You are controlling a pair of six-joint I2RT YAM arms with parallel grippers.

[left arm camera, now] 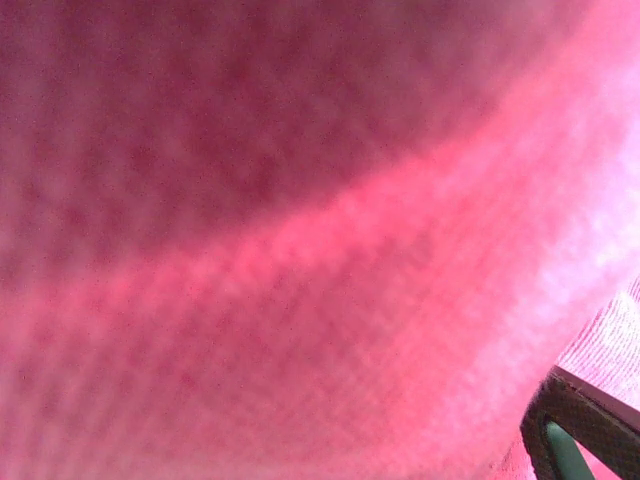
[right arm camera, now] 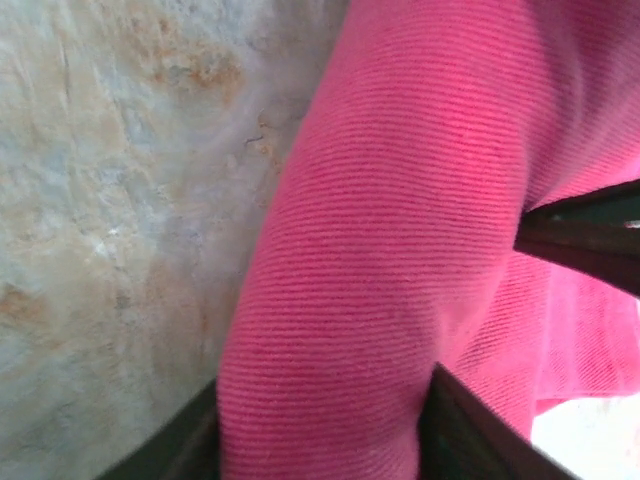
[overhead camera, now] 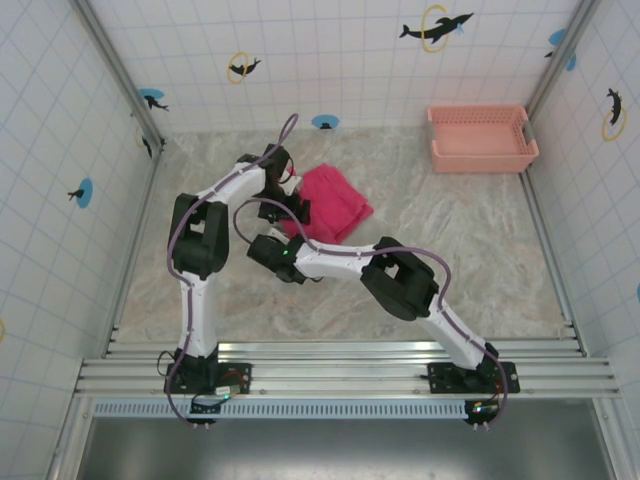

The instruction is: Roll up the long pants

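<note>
The long pants (overhead camera: 332,203) lie bunched in a magenta heap at the middle back of the table. My left gripper (overhead camera: 296,203) is at the heap's left edge. In the left wrist view the pants cloth (left arm camera: 300,260) lies right against the camera, and one finger (left arm camera: 585,435) stands far out at the lower right, so the jaws look spread wide. My right gripper (overhead camera: 289,233) reaches the heap's near left corner. A thick ribbed fold of the pants (right arm camera: 380,250) fills the gap of the right gripper (right arm camera: 320,425), with its fingers (right arm camera: 470,430) pressed against both sides.
A salmon-pink slotted basket (overhead camera: 482,138) stands at the back right. The marbled table (overhead camera: 450,250) is ringed by tiled walls, with a metal rail along the near edge. A dark bar (right arm camera: 590,235) crosses the cloth at the right of the right wrist view.
</note>
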